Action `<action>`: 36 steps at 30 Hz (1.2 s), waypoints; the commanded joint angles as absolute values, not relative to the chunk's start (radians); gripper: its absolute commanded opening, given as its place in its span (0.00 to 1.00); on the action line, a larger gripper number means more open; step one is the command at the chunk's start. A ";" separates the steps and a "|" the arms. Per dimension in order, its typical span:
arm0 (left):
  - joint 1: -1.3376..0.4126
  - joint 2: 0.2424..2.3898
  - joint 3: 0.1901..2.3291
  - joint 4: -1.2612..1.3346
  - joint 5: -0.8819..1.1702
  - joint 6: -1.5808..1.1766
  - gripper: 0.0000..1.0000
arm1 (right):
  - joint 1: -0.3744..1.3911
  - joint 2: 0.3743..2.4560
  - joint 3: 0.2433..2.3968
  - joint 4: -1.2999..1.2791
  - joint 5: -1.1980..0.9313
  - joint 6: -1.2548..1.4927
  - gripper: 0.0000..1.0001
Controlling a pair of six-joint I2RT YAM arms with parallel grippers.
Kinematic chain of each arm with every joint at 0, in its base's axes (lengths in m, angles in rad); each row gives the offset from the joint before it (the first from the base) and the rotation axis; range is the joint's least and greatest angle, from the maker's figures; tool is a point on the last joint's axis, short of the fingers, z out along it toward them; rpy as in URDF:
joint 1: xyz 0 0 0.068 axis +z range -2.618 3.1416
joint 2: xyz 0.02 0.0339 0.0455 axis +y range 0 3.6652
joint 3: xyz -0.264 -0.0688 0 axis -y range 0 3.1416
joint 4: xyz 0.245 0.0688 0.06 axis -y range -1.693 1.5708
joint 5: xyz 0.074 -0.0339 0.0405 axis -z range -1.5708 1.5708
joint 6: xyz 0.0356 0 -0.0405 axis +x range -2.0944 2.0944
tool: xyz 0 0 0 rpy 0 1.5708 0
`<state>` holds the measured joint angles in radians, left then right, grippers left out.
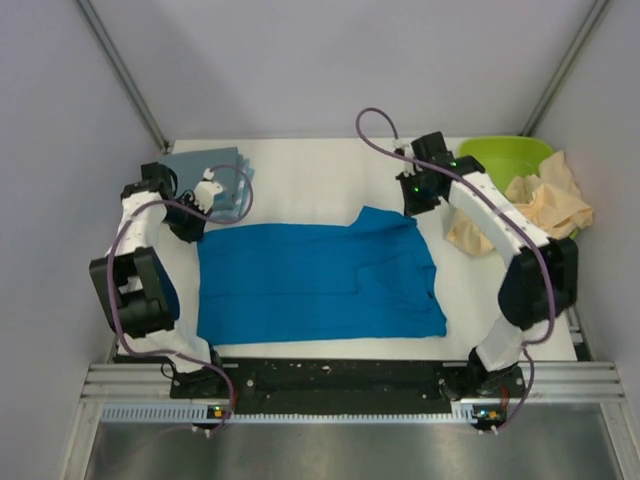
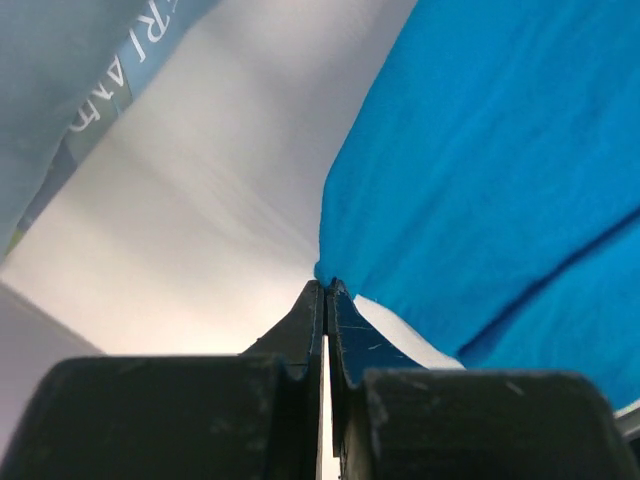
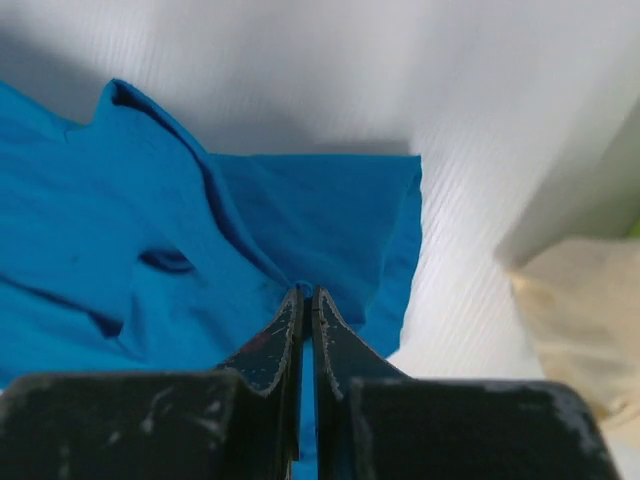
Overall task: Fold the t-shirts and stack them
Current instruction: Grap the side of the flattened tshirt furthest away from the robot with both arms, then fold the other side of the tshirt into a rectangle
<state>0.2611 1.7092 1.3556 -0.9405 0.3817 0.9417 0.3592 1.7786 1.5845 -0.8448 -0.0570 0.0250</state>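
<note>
The bright blue t-shirt lies as a flat, soft rectangle on the white table. The left hand pinches its far left corner; the right hand pinches its creased far right edge. Bare table lies beyond.

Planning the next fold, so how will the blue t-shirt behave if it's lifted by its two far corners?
Probably floppy: the blue t-shirt lies flat with soft creases, so it should sag between the left gripper and right gripper, both shut on its far edge. Likely light, being thin cloth. Its near half may drag along the table.
</note>
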 commanded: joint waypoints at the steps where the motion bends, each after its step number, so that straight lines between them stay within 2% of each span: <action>1: 0.265 1.582 1.241 -0.971 0.379 1.023 0.00 | 0.364 1.475 1.337 -0.841 -0.035 0.106 0.00; 6: 0.268 1.497 1.123 -1.025 0.327 1.133 0.00 | 0.364 1.284 1.117 -0.870 -0.098 0.198 0.00; 11: 0.271 1.496 1.045 -1.009 0.223 1.164 0.00 | 0.364 1.256 0.971 -0.850 -0.121 0.275 0.00; 25: 0.281 1.471 0.939 -1.012 0.183 1.247 0.00 | 0.364 1.295 0.867 -0.839 -0.136 0.328 0.00; 26: 0.281 1.476 0.945 -1.025 0.184 1.246 0.05 | 0.364 1.307 0.865 -0.839 -0.138 0.333 0.00; 28: 0.279 1.479 0.959 -1.055 0.181 1.249 0.23 | 0.364 1.325 0.858 -0.841 -0.147 0.341 0.00; 29: 0.281 1.476 0.966 -1.078 0.178 1.252 0.34 | 0.364 1.330 0.854 -0.848 -0.147 0.341 0.08; 31: 0.282 1.457 0.989 -1.145 0.179 1.282 0.50 | 0.364 1.324 0.850 -0.879 -0.150 0.333 0.29; 32: 0.287 1.445 1.017 -1.193 0.190 1.299 0.54 | 0.364 1.307 0.857 -0.903 -0.158 0.327 0.37; 34: 0.290 1.424 1.078 -1.326 0.222 1.341 0.62 | 0.364 1.263 0.896 -0.959 -0.188 0.311 0.45; 36: 0.291 1.410 1.153 -1.435 0.277 1.370 0.64 | 0.364 1.206 0.948 -0.966 -0.247 0.279 0.50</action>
<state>0.2813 1.4784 1.0065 -1.1667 0.1833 1.2747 0.3592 1.3174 0.8520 -0.9062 -0.1585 0.3225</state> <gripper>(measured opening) 0.615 0.451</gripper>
